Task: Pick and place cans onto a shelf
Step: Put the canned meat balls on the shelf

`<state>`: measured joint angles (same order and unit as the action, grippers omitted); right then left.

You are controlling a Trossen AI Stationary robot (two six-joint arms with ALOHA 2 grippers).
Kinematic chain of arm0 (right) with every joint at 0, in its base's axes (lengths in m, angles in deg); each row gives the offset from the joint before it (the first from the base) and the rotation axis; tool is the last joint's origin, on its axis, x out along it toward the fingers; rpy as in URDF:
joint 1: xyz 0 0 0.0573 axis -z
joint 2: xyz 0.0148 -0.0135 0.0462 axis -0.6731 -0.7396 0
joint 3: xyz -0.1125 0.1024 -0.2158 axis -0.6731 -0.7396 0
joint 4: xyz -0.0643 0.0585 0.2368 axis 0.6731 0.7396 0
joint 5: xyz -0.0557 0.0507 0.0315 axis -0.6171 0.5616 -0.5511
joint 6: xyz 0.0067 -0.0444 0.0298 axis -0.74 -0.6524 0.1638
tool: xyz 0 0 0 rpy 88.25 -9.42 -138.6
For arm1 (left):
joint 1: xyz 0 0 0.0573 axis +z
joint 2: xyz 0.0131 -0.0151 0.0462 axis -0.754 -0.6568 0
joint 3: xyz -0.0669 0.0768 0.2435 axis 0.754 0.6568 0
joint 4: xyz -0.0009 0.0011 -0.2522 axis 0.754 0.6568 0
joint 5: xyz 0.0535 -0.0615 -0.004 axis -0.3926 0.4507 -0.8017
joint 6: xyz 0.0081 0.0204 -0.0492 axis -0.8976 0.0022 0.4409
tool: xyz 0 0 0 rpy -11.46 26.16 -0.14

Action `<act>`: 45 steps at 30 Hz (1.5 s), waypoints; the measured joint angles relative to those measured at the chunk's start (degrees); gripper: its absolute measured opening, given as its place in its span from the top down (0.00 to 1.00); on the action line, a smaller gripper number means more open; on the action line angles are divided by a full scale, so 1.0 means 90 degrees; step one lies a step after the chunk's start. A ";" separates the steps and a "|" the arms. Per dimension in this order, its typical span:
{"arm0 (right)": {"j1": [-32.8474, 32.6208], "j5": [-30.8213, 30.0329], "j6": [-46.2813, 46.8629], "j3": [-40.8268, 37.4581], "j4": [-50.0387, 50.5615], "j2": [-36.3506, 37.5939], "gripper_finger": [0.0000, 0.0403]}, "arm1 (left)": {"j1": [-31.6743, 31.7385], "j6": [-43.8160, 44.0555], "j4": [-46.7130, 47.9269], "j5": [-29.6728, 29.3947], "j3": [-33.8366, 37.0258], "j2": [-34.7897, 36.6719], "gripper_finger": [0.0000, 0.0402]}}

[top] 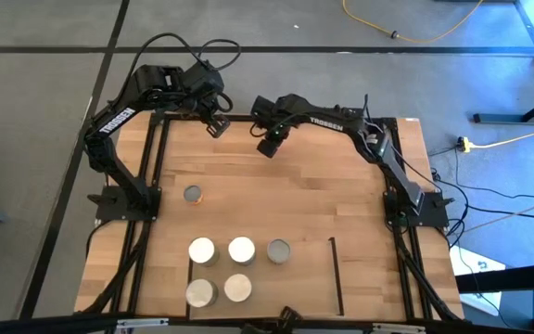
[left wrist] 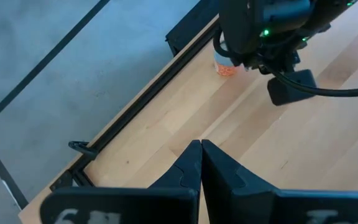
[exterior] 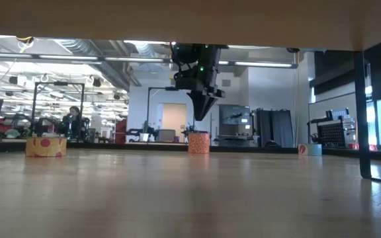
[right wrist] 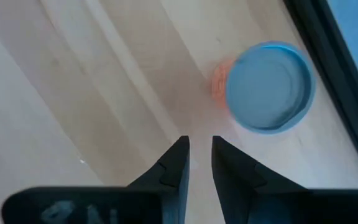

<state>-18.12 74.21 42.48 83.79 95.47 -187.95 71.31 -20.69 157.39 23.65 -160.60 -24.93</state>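
The right hand, fingers narrowly parted and empty, hovers over an orange-sided can at the tabletop's twelve o'clock edge, poised to descend. The left hand, shut, waits nearby.

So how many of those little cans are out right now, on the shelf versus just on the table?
Cans on the shelf: 5
Cans on the bare table: 3
Total: 8 cans
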 joint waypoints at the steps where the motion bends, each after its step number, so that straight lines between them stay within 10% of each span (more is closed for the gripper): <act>1: -0.0011 0.0002 0.0062 0.0002 0.0051 0.0000 0.82 | 0.0000 0.0000 0.0000 0.0000 0.0000 0.0000 1.00; 13: -0.0354 -0.0366 0.0034 -0.0428 0.0939 0.0005 0.82 | 0.0000 -0.0002 0.0000 0.0000 0.0000 0.0000 1.00; 45: -0.0658 -0.1568 -0.2133 -0.1355 -0.1224 0.0005 0.82 | 0.0085 0.0002 0.0000 0.0003 -0.0002 0.0000 1.00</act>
<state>-24.05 60.10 23.29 71.59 84.45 -187.91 72.08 -20.67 157.39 23.67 -160.62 -24.93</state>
